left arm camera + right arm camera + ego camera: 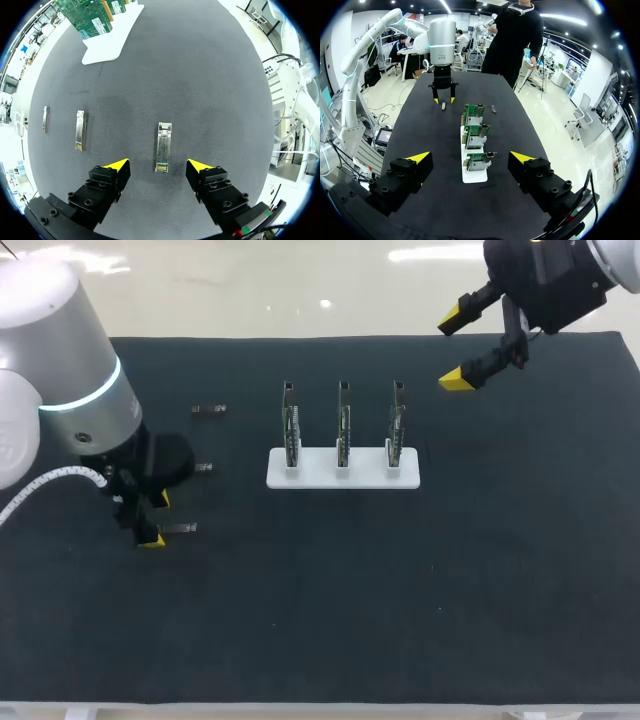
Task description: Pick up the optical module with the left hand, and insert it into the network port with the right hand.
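Left gripper (159,166), fingers spread wide, is lowered close over the black mat (200,75). One optical module (163,146) lies flat in the gap between the two yellow tips, lengthwise along the fingers, touched by neither. Two further modules (80,130) (45,119) lie parallel to it off to one side of the gripper, making three in all. Three network cards (343,425) stand upright in a row in a white stand (343,480) near the middle of the mat, well apart from the modules. Right gripper (455,348), also spread wide and holding nothing, hangs above the mat's far right corner.
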### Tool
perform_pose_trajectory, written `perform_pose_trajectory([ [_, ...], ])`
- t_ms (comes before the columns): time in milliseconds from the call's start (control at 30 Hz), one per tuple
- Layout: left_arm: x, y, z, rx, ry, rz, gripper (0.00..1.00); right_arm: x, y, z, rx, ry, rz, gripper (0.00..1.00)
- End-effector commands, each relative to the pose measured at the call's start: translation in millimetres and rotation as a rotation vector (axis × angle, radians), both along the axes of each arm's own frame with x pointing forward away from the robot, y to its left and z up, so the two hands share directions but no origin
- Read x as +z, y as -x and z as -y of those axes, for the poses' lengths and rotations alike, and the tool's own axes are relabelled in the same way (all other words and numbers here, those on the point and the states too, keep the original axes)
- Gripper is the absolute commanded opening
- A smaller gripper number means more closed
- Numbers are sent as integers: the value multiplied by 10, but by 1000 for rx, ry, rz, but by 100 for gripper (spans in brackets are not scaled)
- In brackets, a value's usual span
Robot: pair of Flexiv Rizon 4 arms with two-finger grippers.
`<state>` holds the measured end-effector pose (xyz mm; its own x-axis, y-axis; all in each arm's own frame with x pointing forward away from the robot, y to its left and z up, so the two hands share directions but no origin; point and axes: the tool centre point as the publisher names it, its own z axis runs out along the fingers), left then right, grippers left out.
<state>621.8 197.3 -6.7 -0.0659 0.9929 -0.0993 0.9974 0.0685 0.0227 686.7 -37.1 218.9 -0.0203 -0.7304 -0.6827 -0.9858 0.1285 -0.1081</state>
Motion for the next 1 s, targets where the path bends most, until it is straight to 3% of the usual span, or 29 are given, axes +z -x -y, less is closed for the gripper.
perform_pose_trajectory([
  [33, -31, -4, 11, -2, -6, -1, 100, -5, -9, -3, 2, -2, -1, 100],
  [333, -64, 9, 44, -3, -12, -8, 94, -5, -9, -3, 2, -2, -1, 100],
  [367, -67, 10, 48, -3, -12, -9, 82, -5, -9, -3, 2, -2, -1, 100],
  [400, -71, 12, 52, -4, -13, -9, 78, -5, -9, -3, 2, -2, -1, 100],
  [467, -80, 12, 57, -2, -14, -10, 48, -5, -9, -3, 2, -2, -1, 100],
  [500, -90, 11, 59, -1, -15, -10, 41, -5, -9, -3, 2, -2, -1, 100],
  [867, -176, 6, 60, 1, -29, -4, 33, -5, -9, -3, 2, -2, -1, 100],
  [933, -180, 5, 60, 4, -28, -1, 0, -5, -9, -3, 2, -2, -1, 100],
  [1000, -158, 1, 54, 6, -18, -1, 0, -5, -9, -3, 2, -2, -1, 100],
])
